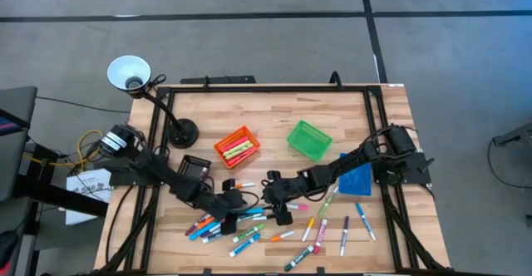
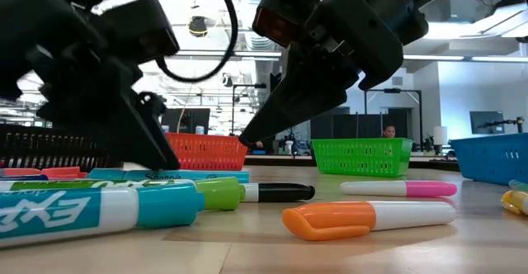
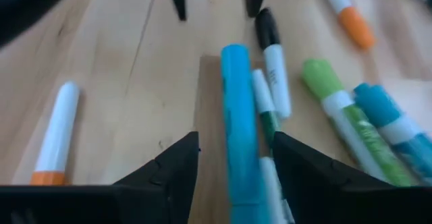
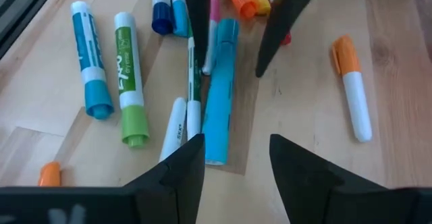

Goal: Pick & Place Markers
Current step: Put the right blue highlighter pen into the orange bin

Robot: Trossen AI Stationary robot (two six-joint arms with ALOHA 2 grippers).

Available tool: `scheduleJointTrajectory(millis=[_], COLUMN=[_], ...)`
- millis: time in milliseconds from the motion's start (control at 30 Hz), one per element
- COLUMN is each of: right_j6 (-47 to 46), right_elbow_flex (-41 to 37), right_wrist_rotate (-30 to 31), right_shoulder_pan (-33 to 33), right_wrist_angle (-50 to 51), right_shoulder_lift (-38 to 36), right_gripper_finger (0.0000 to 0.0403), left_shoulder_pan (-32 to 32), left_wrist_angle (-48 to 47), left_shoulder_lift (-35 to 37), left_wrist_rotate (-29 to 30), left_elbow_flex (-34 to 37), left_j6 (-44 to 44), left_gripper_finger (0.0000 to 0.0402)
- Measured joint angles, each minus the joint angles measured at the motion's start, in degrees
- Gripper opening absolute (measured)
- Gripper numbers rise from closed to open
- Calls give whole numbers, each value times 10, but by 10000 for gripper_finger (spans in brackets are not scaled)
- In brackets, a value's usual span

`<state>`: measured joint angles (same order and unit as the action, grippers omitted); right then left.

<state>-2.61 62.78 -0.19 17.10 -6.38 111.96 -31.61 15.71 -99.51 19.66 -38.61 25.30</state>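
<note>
Both arms converge on the markers [image 1: 249, 226] heaped at the table's six o'clock; left gripper [image 3: 233, 163] part open astride a light-blue marker [image 3: 237, 116]; right gripper [image 4: 236, 160] open opposite it; looks like the grasp step; next, one should close squarely.

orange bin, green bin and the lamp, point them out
orange bin [image 1: 237, 146], high view, on the markers' side wall near its middle rim.
green bin [image 1: 309, 139], high view, on its floor.
lamp [image 1: 129, 72], high view, on its white shade.
</note>
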Motion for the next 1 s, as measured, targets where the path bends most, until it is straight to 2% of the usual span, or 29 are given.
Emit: scheduleJointTrajectory(millis=[200, 367, 667, 833, 900, 1000], right_j6=[0, 0, 0, 0, 0, 0], right_elbow_flex=[0, 0, 0, 0, 1, 0], right_wrist_rotate=[0, 0, 0, 0, 0, 0], right_shoulder_pan=[0, 0, 0, 0, 0, 0], right_wrist_angle=[4, 4, 4, 2, 3, 4], right_shoulder_lift=[0, 0, 0, 0, -1, -1], right_gripper_finger=[154, 154, 154, 154, 154, 154], left_shoulder_pan=[2, 8, 39, 46, 46, 51], left_wrist_angle=[21, 21, 17, -3, -47, -136], left_shoulder_lift=[-28, -34, -29, 25, 61, 129], left_wrist_rotate=[2, 31, 35, 43, 77, 161], left_elbow_flex=[0, 0, 0, 0, 0, 0], left_j6=[0, -2, -28, -45, -55, -55], left_gripper_finger=[180, 163, 62, 61, 64, 82])
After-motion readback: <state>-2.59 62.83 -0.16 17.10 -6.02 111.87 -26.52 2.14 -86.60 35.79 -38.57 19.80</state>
